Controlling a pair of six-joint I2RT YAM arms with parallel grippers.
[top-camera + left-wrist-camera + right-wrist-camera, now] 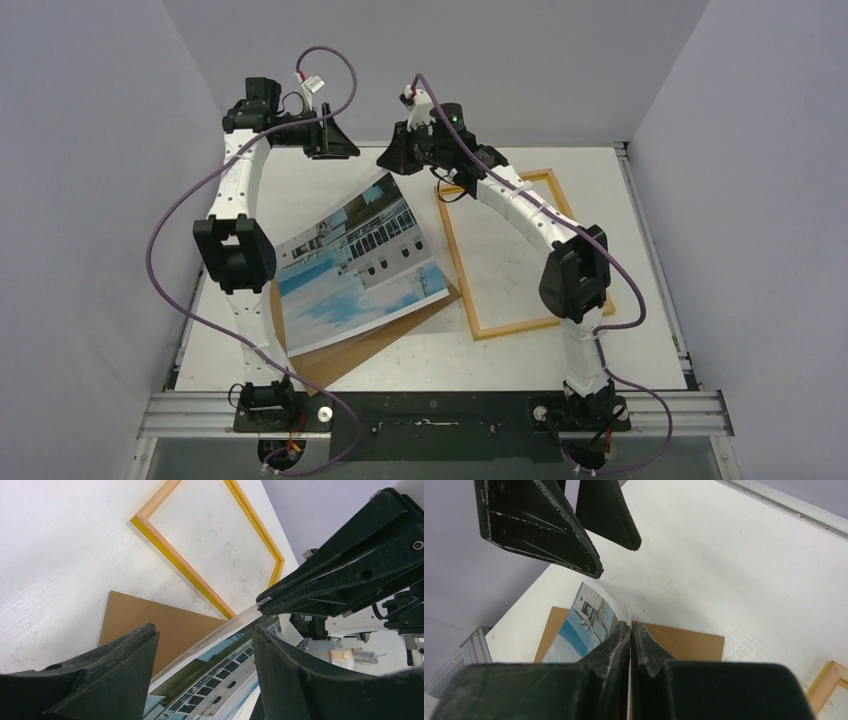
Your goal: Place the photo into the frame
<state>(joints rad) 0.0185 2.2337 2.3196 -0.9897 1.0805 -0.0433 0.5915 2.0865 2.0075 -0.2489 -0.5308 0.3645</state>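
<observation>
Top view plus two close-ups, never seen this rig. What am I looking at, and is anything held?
Two robot arms bolted to a white table, each ending in a two-finger gripper. The wide picture is from a fixed camera above and behind them: left arm on the left, right arm on the right. The other two come from cameras on the wrists, so the black wedges at their lower edge are that arm's own fingers. On the table: a yellow frame, empty, a brown board, and a photo of a building resting partly on the board. The right gripper is shut on the photo's far corner, lifting it. The left gripper is open and holds nothing.
</observation>
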